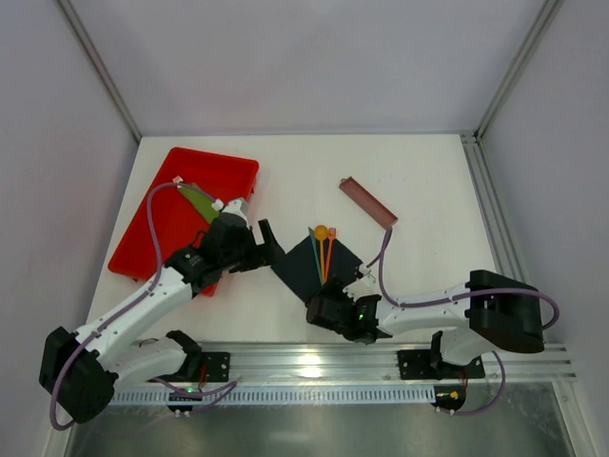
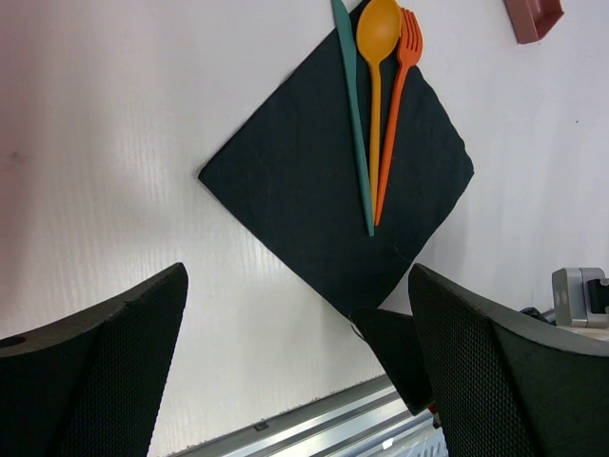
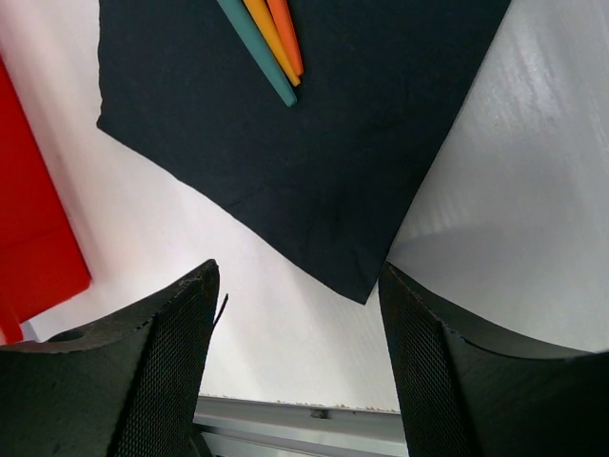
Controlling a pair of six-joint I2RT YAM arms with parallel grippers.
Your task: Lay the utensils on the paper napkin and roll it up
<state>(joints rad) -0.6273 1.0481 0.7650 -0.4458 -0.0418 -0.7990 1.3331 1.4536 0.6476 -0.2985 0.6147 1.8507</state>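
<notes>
Top, left-wrist and right-wrist views of the rolling stage. The paper napkin (image 1: 306, 269) lies flat on the white table (image 1: 419, 190), between the 2 arms and near the front rail. It is turned as a diamond, with 1 corner pointing at the robot. That orientation probably serves a corner-first roll, since the near corner is the easiest part to lift.

The utensils (image 1: 324, 249) rest on the napkin as 3 parallel pieces, touching or almost touching. They are a teal knife (image 2: 357, 124), a yellow-orange spoon (image 2: 378, 57) and an orange fork (image 2: 400, 105). Their handles end near the sheet's middle and their heads overhang its far corner. Bundled this way along the diagonal, they should stay together once paper wraps them. Placement therefore looks done and rolling not yet begun.

The right gripper (image 3: 297, 276) hangs low over the near corner, jaws spread and grasping nothing. The corner tip lies in the gap between the fingers, a stance suited to pinching it up. The left gripper (image 2: 297, 276) stands wide and empty just beside the napkin's left edge, perhaps to steady the sheet.

The napkin is thin, matte and black, with crisp edges and a faint crease near its near corner. It looks limp and likely to slide on the smooth table.

The red tray (image 1: 181, 190), a green piece (image 1: 198, 200) on it, and the brown tray (image 1: 367, 201) lie apart from the work.
</notes>
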